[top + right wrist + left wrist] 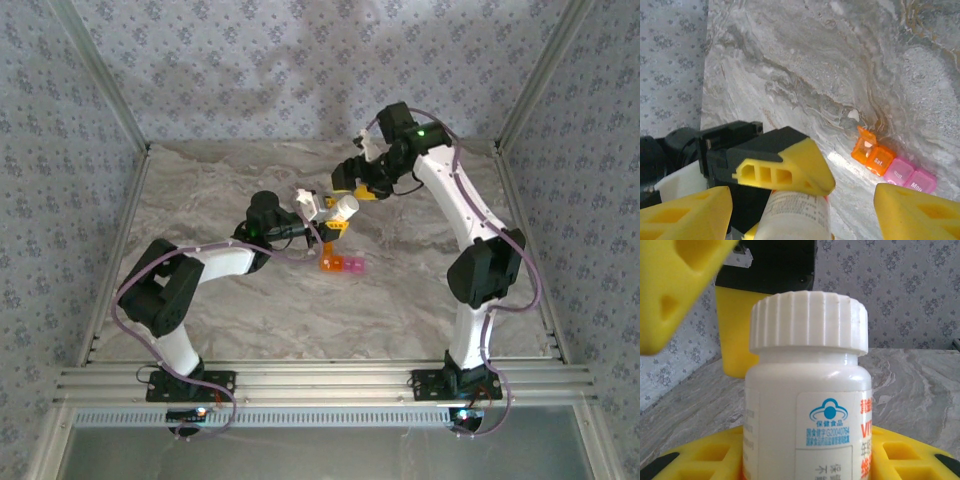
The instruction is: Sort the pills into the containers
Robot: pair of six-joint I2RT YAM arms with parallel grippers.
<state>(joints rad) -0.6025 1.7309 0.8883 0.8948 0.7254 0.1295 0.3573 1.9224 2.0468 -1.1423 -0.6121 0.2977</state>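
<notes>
Left end effector clamps the bottle; right end effector, wide open, should grip squarely the cap between its fingers.

- I work in a robot test booth, a lab rig rather than a home or a shop.
- Bare aluminium posts and stacked rails frame the space.
- Flat panels of grey flowered wallpaper close it in at the back and on both sides.
- The table has a marble-print top that runs from wall to wall inside the frame.
- My left arm and right arm are bolted by their bases to the near rails, with purple cables looped along them.
</notes>
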